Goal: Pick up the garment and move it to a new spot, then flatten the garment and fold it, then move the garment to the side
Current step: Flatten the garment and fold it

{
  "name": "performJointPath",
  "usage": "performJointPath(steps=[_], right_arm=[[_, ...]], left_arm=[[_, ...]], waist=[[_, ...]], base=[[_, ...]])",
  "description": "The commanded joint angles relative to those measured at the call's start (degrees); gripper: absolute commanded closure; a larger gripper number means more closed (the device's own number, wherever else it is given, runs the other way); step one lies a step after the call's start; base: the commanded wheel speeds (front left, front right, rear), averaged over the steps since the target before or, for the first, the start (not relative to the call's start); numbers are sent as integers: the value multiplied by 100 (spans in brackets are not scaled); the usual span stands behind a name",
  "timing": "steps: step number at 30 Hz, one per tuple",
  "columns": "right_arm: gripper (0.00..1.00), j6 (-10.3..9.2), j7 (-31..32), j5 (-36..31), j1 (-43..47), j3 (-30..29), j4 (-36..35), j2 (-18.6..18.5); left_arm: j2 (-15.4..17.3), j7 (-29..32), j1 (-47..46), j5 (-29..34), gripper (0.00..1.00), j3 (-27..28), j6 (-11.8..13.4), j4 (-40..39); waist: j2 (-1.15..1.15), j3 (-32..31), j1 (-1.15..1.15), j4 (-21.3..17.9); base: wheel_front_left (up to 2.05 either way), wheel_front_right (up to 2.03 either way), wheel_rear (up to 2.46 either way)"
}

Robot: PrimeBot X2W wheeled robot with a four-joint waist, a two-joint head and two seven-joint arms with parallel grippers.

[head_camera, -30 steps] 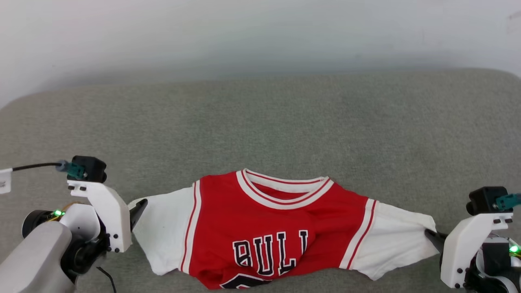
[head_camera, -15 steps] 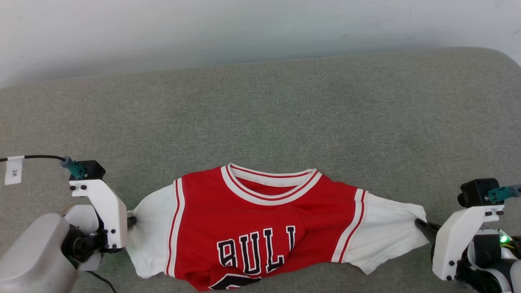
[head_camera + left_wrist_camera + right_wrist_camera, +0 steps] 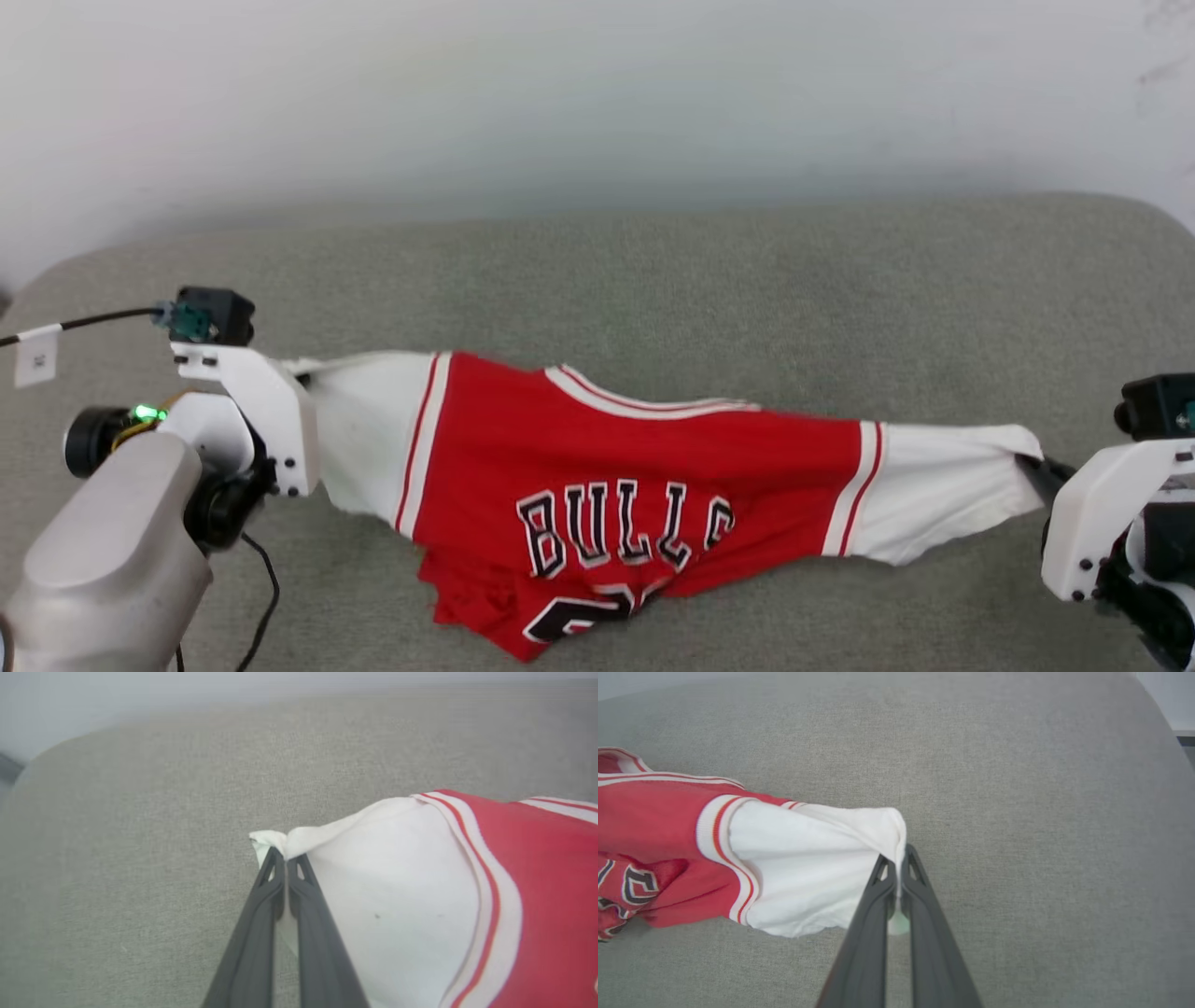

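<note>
The garment (image 3: 616,457), a red jersey with white sleeves and black letters, hangs stretched between my two grippers above the grey cushion, its lower hem sagging toward the surface. My left gripper (image 3: 285,856) is shut on the edge of one white sleeve (image 3: 387,891). My right gripper (image 3: 896,856) is shut on the cuff of the other white sleeve (image 3: 808,868). In the head view the left gripper (image 3: 297,373) sits at the garment's left end and the right gripper (image 3: 1032,464) at its right end.
The grey cushioned surface (image 3: 653,271) spreads wide behind the garment and ends at a pale wall (image 3: 560,84). Its rounded corners show at far left and far right. A black cable (image 3: 266,597) hangs by my left arm.
My left gripper closed on the left sleeve. Both grippers then raised the garment, pulling it taut, with the two ends about level; the collar flattened and more of the lettering shows.
</note>
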Motion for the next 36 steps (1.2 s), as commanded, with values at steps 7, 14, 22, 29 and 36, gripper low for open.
performJointPath(steps=[7,14,22,29,36], right_arm=[[100,-5,-362,-123,-924,-143,587,-210],[100,-5,-744,-118,-2002,59,1290,-473],[100,-5,-1423,-219,-3751,354,2090,-695],[100,-5,-2141,-307,-5464,577,2729,-759],[100,-5,-2874,-444,-6944,845,3202,-796]], left_arm=[[-160,-612,-798,476,100,39,416,94],[-448,-949,-1560,686,100,42,535,508],[-648,-1631,-2836,712,100,358,448,1167],[-656,-2421,-4091,869,100,570,440,1496],[-610,-3029,-5226,1036,100,673,435,1601]], waist=[[0,-457,0,148],[0,-379,0,96],[0,335,0,-19],[0,1172,0,-103],[0,1817,0,-200]], base=[[0,0,0],[0,0,0],[0,0,0],[0,0,0],[0,0,0]])
